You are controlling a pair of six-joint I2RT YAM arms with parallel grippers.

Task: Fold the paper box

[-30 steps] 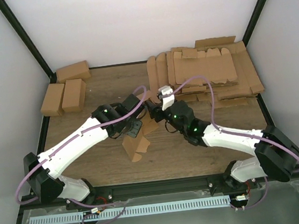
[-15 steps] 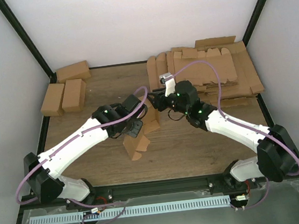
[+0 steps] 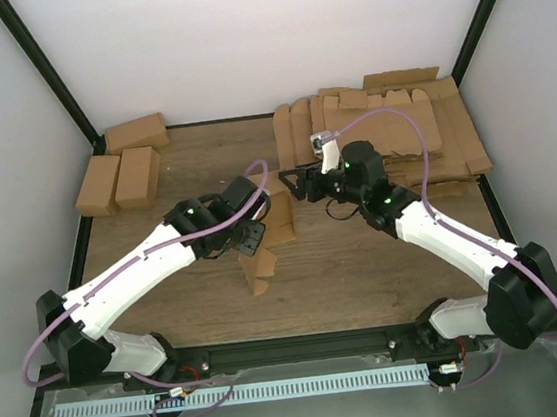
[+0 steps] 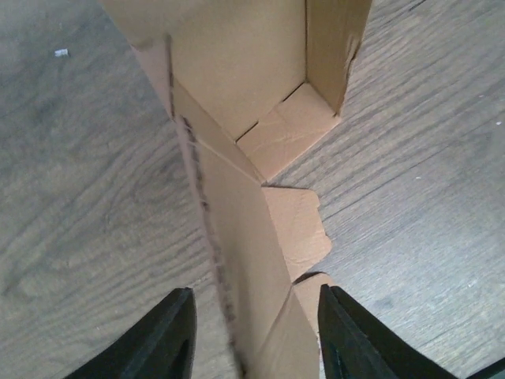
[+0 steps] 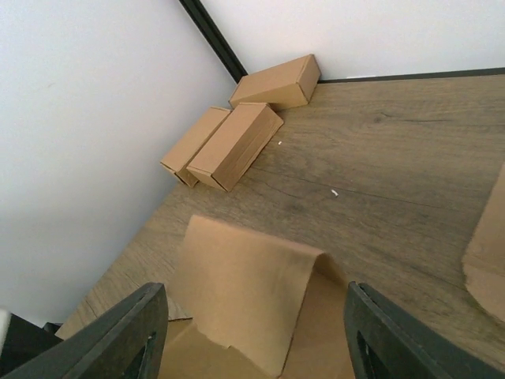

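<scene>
The paper box (image 3: 278, 219) is a brown cardboard blank, partly folded, at the table's middle. One wall stands up, and a loose flap (image 3: 258, 271) trails toward the near edge. In the left wrist view its open trough (image 4: 260, 71) shows an end flap folded in. A thin upright wall (image 4: 237, 260) runs back between the fingers. My left gripper (image 4: 254, 335) (image 3: 254, 239) is open around that wall, with a gap on each side. My right gripper (image 3: 291, 182) (image 5: 256, 332) hangs open just behind the box, above a curved panel (image 5: 252, 292), and holds nothing.
Three folded cartons (image 3: 118, 166) (image 5: 237, 134) lie at the back left corner. A big stack of flat cardboard blanks (image 3: 391, 135) fills the back right, and its edge (image 5: 489, 253) shows in the right wrist view. Black frame posts and white walls close in the table.
My left gripper has opened and let go of the box's wall. My right arm has drawn back from the box toward the far right. The box has shifted slightly toward the back.
</scene>
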